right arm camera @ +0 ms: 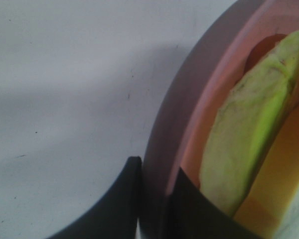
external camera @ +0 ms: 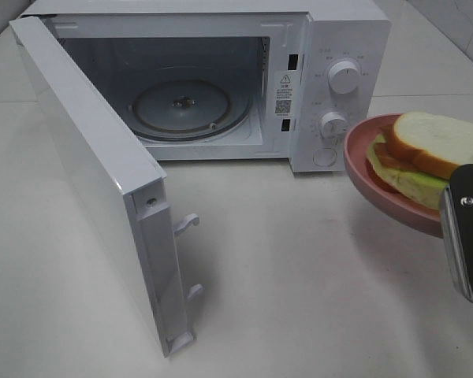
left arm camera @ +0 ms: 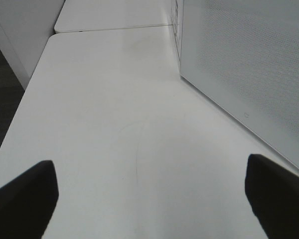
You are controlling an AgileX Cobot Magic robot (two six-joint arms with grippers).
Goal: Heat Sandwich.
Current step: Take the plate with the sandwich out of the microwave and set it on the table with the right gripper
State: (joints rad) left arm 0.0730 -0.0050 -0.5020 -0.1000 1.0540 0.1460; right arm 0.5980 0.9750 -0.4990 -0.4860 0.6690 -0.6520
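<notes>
Pink plate [external camera: 361, 161], white microwave [external camera: 339, 39]

Sandwich [external camera: 433, 150] sits on plate [external camera: 378, 185], right of microwave [external camera: 221, 87]; door [external camera: 94, 181] swung left over bench [external camera: 299, 276].

Sandwich [external camera: 430, 153] lies on raised pink plate [external camera: 366, 169].

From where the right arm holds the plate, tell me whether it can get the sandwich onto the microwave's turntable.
Probably yes. The door stands wide open, the turntable is bare, and nothing lies between it and the right pincer, shut on the pink plate carrying the sandwich.
</notes>
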